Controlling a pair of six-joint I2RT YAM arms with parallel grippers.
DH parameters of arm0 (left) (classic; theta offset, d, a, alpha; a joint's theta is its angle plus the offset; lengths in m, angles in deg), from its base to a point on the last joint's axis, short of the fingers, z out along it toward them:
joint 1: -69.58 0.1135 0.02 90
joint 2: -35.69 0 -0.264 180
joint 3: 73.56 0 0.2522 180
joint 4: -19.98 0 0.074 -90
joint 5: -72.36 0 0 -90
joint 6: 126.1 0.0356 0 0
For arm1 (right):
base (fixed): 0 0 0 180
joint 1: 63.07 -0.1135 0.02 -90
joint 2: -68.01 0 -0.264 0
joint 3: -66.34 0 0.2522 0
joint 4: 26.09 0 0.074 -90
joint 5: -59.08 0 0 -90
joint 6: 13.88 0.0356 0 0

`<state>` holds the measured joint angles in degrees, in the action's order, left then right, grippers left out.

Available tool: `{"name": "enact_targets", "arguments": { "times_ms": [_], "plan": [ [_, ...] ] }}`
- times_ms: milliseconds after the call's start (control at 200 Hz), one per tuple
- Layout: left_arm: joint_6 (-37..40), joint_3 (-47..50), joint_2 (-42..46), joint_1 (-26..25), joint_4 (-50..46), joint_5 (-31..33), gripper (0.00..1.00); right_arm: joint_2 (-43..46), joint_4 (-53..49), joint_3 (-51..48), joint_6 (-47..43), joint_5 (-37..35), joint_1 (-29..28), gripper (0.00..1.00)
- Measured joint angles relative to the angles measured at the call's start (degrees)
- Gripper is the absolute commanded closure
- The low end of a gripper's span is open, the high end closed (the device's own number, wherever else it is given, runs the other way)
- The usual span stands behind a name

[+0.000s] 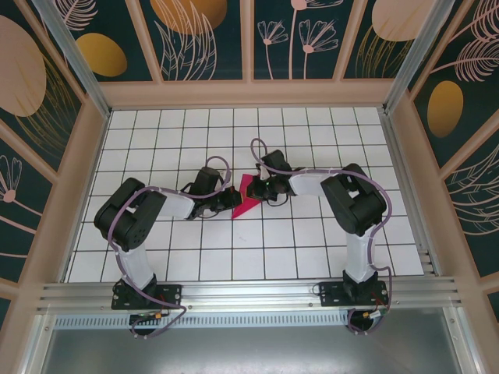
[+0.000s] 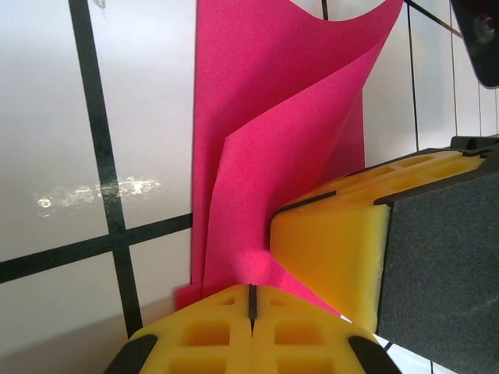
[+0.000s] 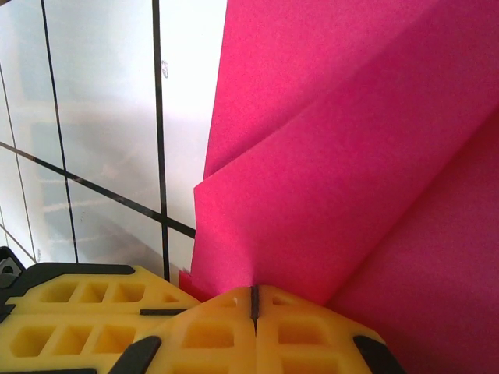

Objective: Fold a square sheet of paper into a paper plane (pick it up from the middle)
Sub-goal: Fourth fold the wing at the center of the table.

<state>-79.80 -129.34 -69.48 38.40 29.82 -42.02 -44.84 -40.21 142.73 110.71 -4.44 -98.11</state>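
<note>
Top view, paper: I see the pink paper (image 1: 248, 199) folded into a pointed shape, about mid-table on the white gridded table (image 1: 273, 257).
Top view, paper tip: it points near-left; the broad end lies farther back, between the two wrists.
Top view, left gripper (image 1: 232, 199): comes in from the left and meets the paper's left side. I cannot judge the jaws from up here.
Top view, right gripper (image 1: 263, 191): comes in from the right and meets the paper's right side, just beside the left one.
Left wrist view, left gripper (image 2: 252, 300): yellow tips pressed together with only a thin seam between them, clenched on the paper's lower edge.
Left wrist view, paper (image 2: 273, 117): rises from that seam in two or more layers, one flap curling open at the top.
Left wrist view, other arm: a yellow finger (image 2: 335, 249) with a dark pad sits against the paper on the right.
Right wrist view, right gripper (image 3: 253, 300): tips closed to a seam, grasping the paper.
Right wrist view, paper (image 3: 335, 156): layered folds fan up and right from the pinch.
Right wrist view, other arm: a yellow finger (image 3: 78, 312) at lower left, close beside my tips.
</note>
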Motion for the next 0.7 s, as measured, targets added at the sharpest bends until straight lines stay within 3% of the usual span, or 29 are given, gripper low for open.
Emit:
{"name": "enact_targets", "arguments": {
  "times_ms": [460,701],
  "plan": [
    [1.2,-1.2,0.0,0.0,-2.5,0.0,1.00,-1.1,0.6,2.5,0.3,-1.8,0.5,1.00],
    [1.7,-1.4,0.0,0.0,-3.1,0.0,1.00,-1.3,1.2,2.5,1.6,-3.7,4.6,1.00]
  ]
}}
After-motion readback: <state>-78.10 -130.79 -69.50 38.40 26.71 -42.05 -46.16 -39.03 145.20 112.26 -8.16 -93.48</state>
